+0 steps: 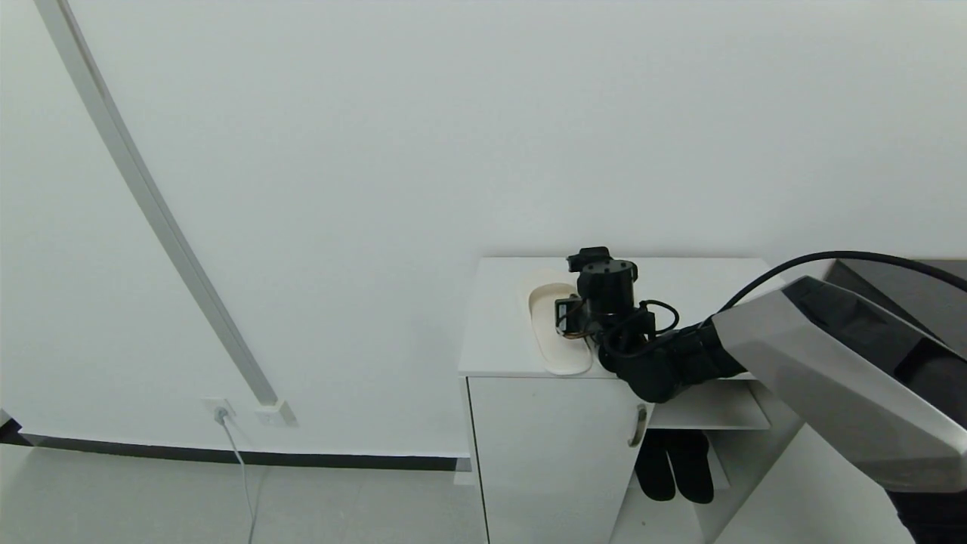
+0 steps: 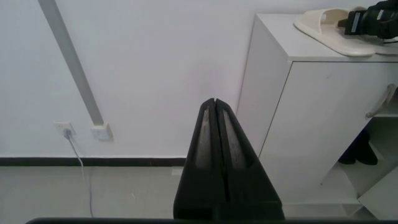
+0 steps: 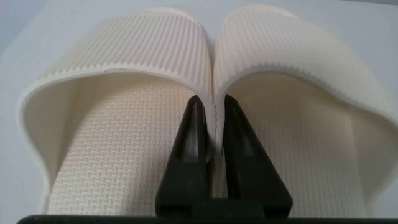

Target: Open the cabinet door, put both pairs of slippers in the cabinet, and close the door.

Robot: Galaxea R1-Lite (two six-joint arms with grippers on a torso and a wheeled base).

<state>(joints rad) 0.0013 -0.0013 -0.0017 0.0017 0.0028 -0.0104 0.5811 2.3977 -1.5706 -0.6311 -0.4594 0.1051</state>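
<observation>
A pair of cream slippers (image 1: 557, 332) lies side by side on top of the white cabinet (image 1: 551, 453). My right gripper (image 3: 213, 106) is shut on the two touching inner edges of their straps (image 3: 214, 68), one finger inside each slipper. From the head view the right gripper (image 1: 568, 317) sits over the slippers near the cabinet's front edge. A black pair of slippers (image 1: 675, 465) stands inside the cabinet on the lower level. My left gripper (image 2: 214, 102) is shut with nothing in it, low and to the left of the cabinet (image 2: 311, 112).
The cabinet's left door with its handle (image 1: 640, 425) is closed; the right side stands open, showing a shelf (image 1: 710, 408). A wall socket with a cable (image 1: 221, 414) and a slanted wall duct (image 1: 151, 204) are to the left.
</observation>
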